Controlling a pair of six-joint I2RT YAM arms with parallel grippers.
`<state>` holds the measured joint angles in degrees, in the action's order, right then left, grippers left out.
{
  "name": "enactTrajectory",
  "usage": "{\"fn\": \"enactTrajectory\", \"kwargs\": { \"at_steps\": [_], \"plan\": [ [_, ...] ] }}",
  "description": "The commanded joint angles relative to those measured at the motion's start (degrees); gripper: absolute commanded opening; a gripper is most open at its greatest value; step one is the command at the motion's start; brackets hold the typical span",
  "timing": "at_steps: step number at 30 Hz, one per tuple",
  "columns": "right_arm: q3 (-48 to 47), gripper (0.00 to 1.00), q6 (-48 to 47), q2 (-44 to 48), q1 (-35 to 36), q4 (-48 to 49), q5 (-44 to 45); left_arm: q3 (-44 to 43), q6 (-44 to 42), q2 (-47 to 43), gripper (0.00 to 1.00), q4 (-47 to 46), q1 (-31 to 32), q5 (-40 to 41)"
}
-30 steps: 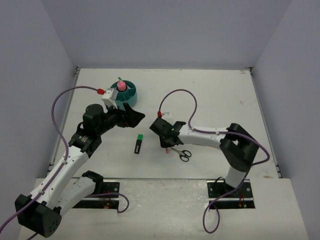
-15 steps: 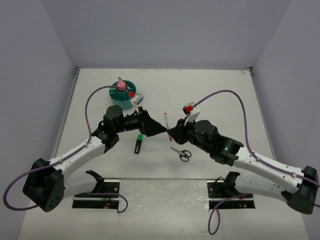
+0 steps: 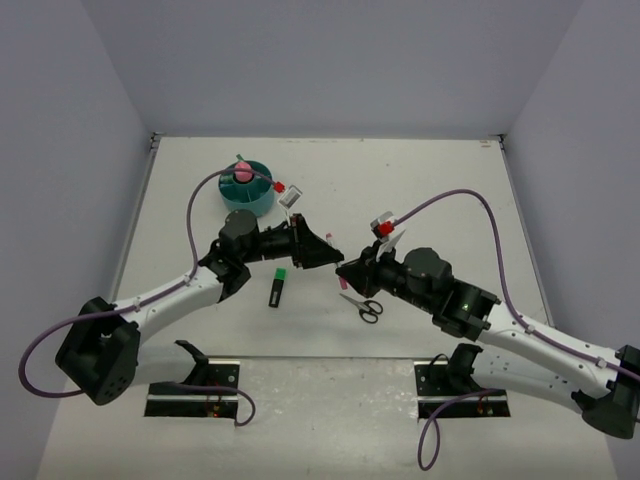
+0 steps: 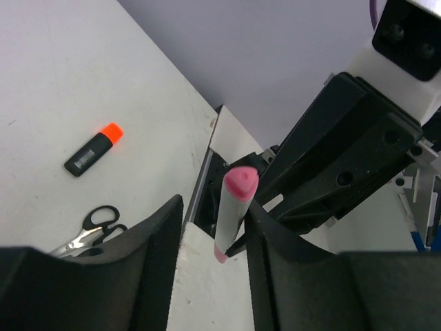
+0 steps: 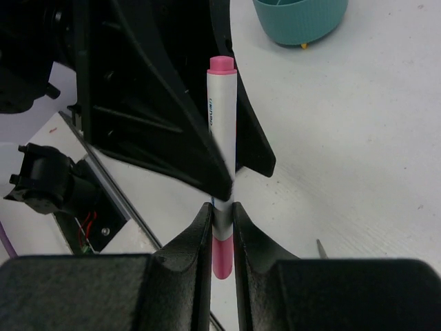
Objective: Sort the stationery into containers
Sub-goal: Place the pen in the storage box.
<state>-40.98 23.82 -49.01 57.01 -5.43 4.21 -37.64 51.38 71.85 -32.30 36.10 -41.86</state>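
Right wrist view: right gripper (image 5: 222, 219) clamped on a white pen (image 5: 222, 117) near its lower pink band, pen upright in the picture, pink cap at the top. Left gripper (image 5: 244, 181) opposite, its black fingers (image 5: 151, 117) flanking the shaft above the right grip. Teal organizer (image 5: 300, 21) on the table beyond, well apart from both.

Left wrist view: pen nearly end-on, pink tip toward the lens, standing in the gap between the left fingers. Close against one finger, a clear strip of background between it and the other; jaws apart, not clamped. Black body of the right gripper behind the pen. On the table (image 4: 83, 83), a black-and-orange marker (image 4: 93, 149) and scissors (image 4: 89, 231), apart from each other.

Top view: both grippers nose to nose mid-table, pen between them and mostly hidden. Black-and-green marker (image 3: 278, 288) lying left of the meeting point, scissors just below the right gripper, organizer at the back left with a pink roll (image 3: 241, 172) at its middle.
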Motion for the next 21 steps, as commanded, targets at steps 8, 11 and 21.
{"fn": "enactTrajectory", "kwargs": {
  "at_steps": [8, 11, 21],
  "plan": [
    [0.0, 0.16, -2.9, 1.0, 0.3, -0.7, 2.4, -13.1, -4.2, 2.7, 0.0, 6.9, 0.2, 1.2],
    [0.2, 0.98, -0.9, 2.1, 0.3, -2.0, 9.2, -17.8, -9.7, 2.7, 0.0, 17.5, 0.1, 9.2],
    [4.1, 0.99, 3.0, 7.3, -2.6, -5.2, 23.6, -36.1, -20.7, 11.5, 0.0, 40.9, -6.2, 66.0]
  ]
}}
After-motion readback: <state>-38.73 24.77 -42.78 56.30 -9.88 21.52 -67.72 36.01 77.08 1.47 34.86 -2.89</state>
